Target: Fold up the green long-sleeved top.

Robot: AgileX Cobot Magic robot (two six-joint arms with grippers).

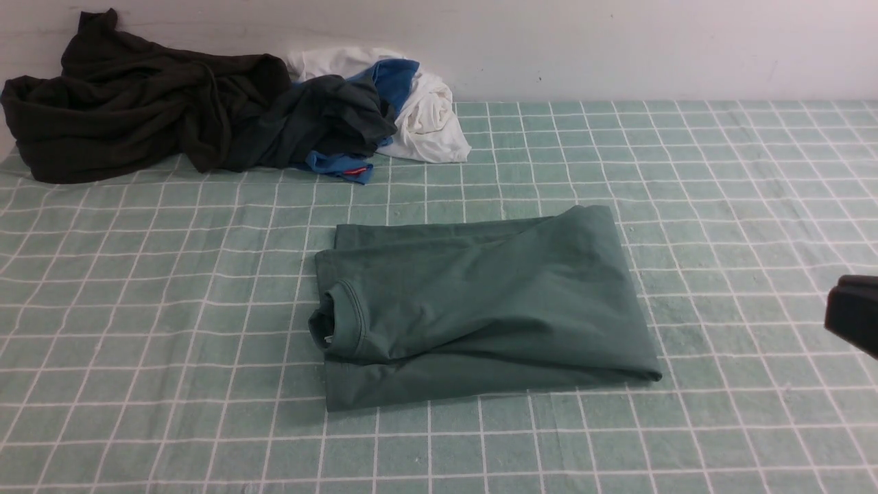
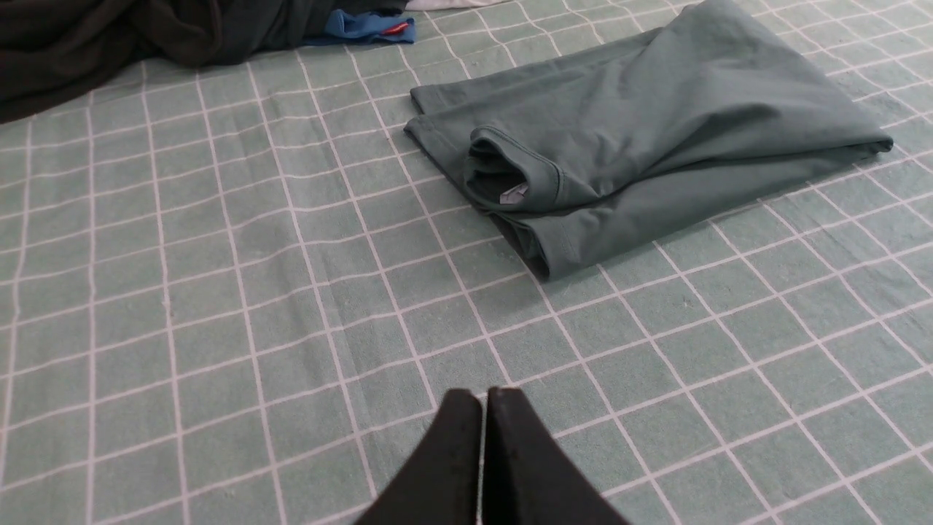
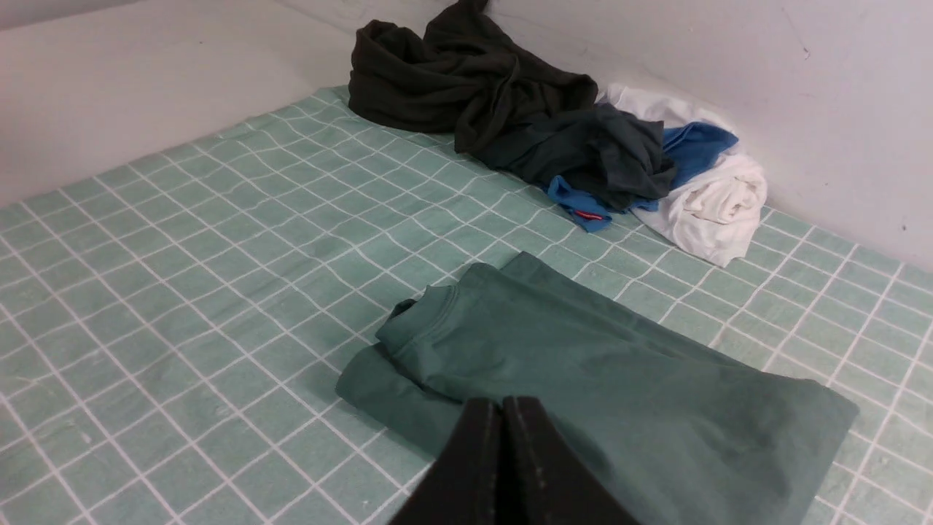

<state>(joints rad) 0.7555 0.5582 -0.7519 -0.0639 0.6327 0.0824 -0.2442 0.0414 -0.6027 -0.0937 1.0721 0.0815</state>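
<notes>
The green long-sleeved top (image 1: 480, 302) lies folded into a compact rectangle in the middle of the checked cloth, its ribbed neck at the left end; it also shows in the wrist views (image 2: 641, 138) (image 3: 598, 379). No logo print shows. My left gripper (image 2: 484, 394) is shut with nothing in it, hovering over bare cloth some way short of the top. My right gripper (image 3: 501, 402) is shut and empty too, held above and apart from the top's near side. In the front view only a dark corner of the right gripper (image 1: 854, 315) shows at the right edge.
A blackish-olive garment (image 1: 130, 103) is heaped at the back left against the wall. Beside it sits a smaller dark grey-green garment (image 1: 322, 116) tangled with blue (image 1: 394, 79) and white cloth (image 1: 429, 116). The checked tablecloth (image 1: 720, 206) covers the whole table.
</notes>
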